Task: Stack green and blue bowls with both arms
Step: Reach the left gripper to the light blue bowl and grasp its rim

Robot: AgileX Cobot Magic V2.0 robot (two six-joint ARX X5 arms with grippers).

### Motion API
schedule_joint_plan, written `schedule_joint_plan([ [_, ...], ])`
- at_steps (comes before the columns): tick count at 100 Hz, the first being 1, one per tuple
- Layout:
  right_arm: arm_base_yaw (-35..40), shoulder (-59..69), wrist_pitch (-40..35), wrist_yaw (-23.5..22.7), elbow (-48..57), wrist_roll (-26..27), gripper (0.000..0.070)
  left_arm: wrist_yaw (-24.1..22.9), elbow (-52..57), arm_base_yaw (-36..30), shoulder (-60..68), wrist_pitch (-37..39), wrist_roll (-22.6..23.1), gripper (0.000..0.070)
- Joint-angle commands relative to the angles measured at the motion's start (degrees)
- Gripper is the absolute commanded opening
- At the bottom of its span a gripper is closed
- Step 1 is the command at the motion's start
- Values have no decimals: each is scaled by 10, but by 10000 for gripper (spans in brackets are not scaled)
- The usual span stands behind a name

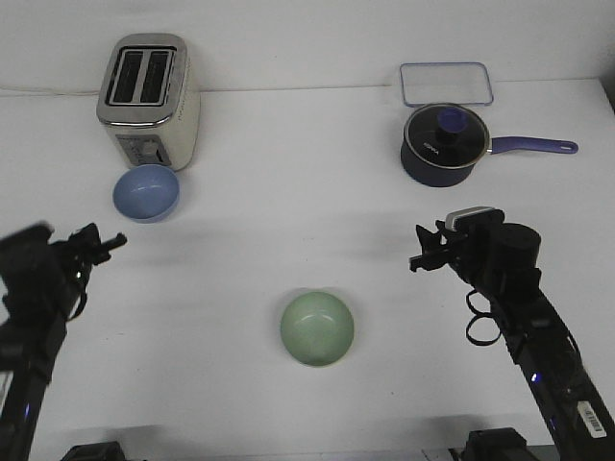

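Note:
The pale green bowl (317,328) sits upright on the white table near the front centre. The light blue bowl (146,192) sits upright at the left, just in front of the toaster. My left gripper (104,242) hovers in front of and slightly left of the blue bowl, apart from it and empty. My right gripper (425,248) hovers to the right of the green bowl and farther back, apart from it and empty. The fingers of both grippers are small and dark; the right ones are partly open, but I cannot tell whether the left ones are open or shut.
A cream and silver toaster (149,101) stands at the back left. A dark blue lidded saucepan (444,144) with a long handle stands at the back right, with a clear rectangular container (447,84) behind it.

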Motion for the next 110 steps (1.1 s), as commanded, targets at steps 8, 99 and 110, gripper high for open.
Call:
schedule_joint_plan([
  [8,0,-3,12,-1,3,2,277,26,127,10,167,-51,36,408],
  [99,3,-3,24,-7,3,9,277,60,313,52,521,-84,54,0],
  [110,3,-3,24,-7,3,9,277,73,323,52,518,-103,56,13],
])
